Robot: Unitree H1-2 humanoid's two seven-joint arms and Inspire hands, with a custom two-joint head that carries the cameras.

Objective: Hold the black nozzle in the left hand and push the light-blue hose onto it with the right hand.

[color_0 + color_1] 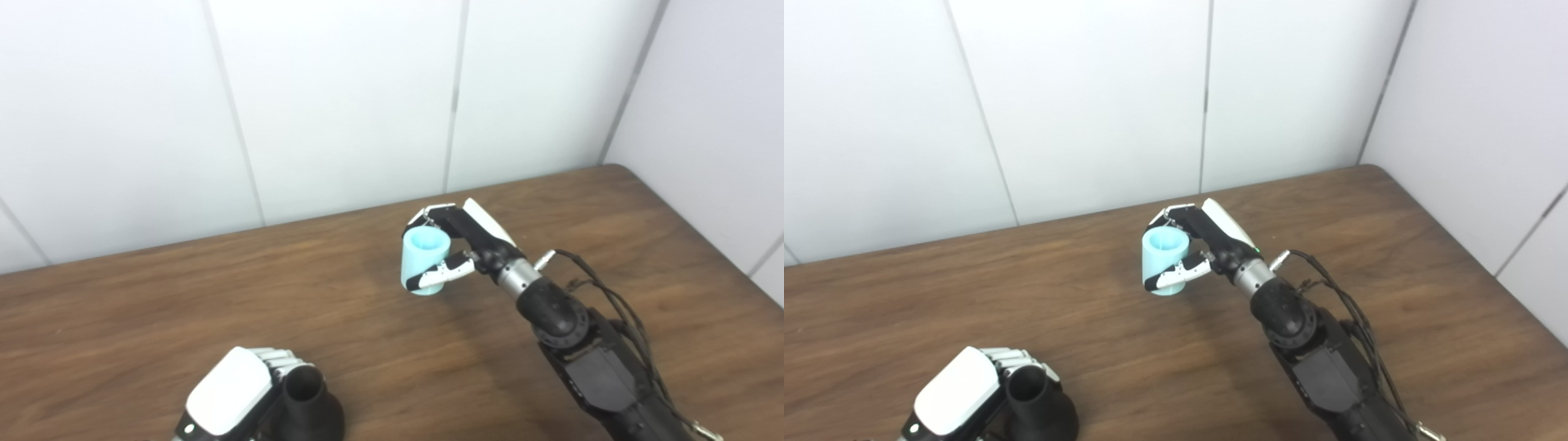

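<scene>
The black nozzle [309, 404] stands upright at the bottom left, its open neck pointing up and its base flared. My left hand [236, 398] is wrapped around it from the left; it also shows in the right eye view [961, 398]. The light-blue hose [424, 260], a short open tube, is held upright in my right hand [468, 242], with the thumb across its front and the fingers behind its rim. It hangs just above the wooden table [153, 318], well to the right of and beyond the nozzle.
White panelled walls close the table at the back and on the right. The right arm [588, 355] with loose black cables reaches in from the bottom right. The table's right edge [704, 239] runs near the wall.
</scene>
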